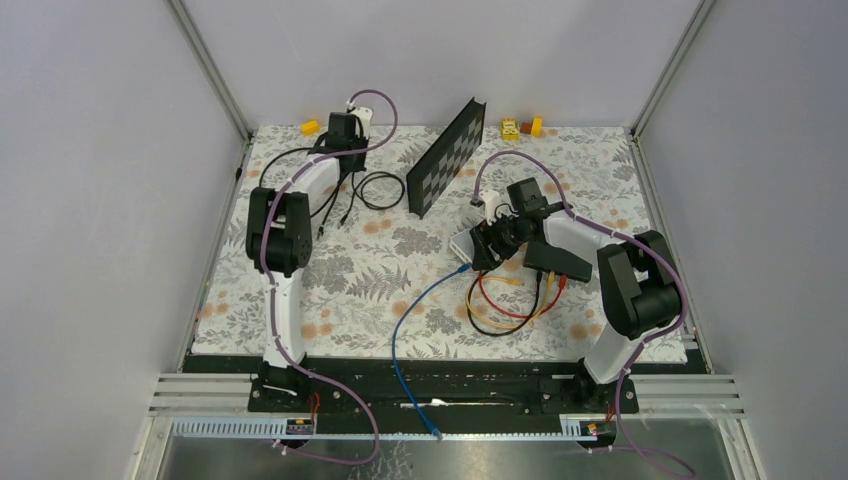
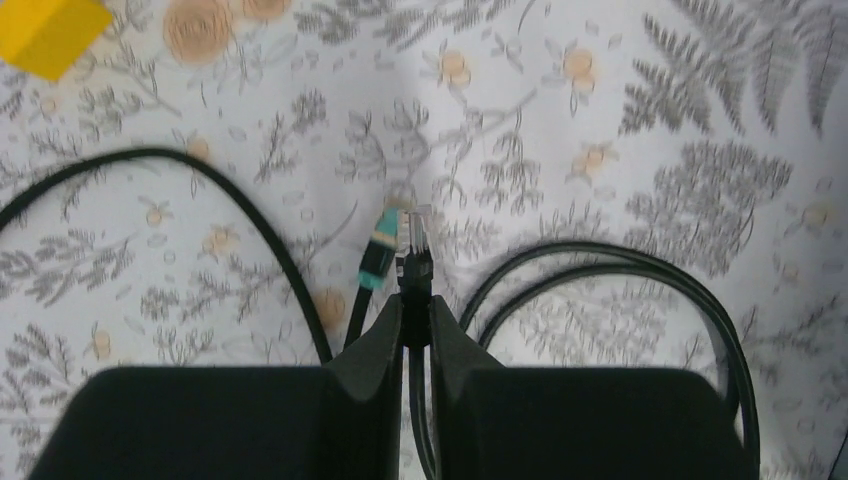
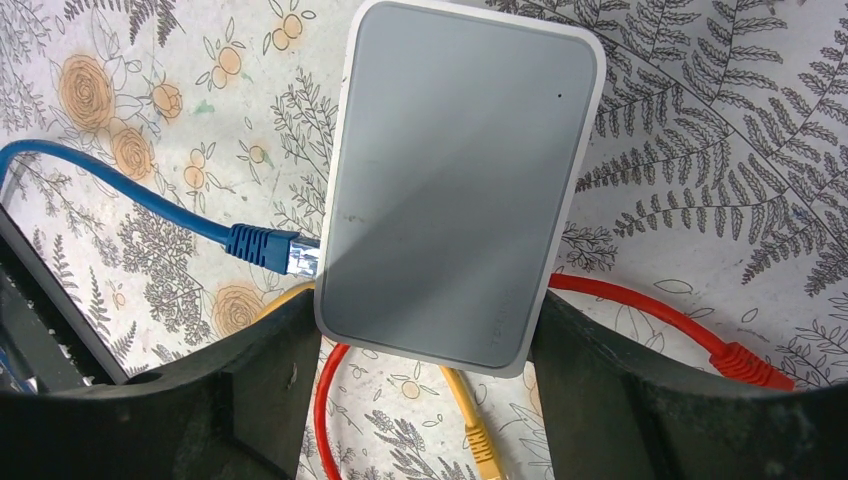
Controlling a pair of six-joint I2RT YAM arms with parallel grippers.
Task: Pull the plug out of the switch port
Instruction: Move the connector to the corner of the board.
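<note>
Top view: black box flat on table under right forearm, just beside right gripper (image 1: 490, 238).
Left wrist: left gripper (image 2: 415, 312) fingers together, clamped behind clear-tipped plug (image 2: 416, 245).
Right wrist: right fingers (image 3: 250, 400) grip pale grey box (image 3: 460, 180) on both sides; blue plug (image 3: 268, 247) touches box edge.

Left gripper (image 2: 416, 308) pinched shut, arm reaching far forward, right gripper (image 3: 425, 315) gripping wide, arm bent

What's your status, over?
Left claw shut on black plug, clear of any port. Right claw clamps grey box, blue plug at its edge. Black box beside right arm, neither claw on it.
</note>
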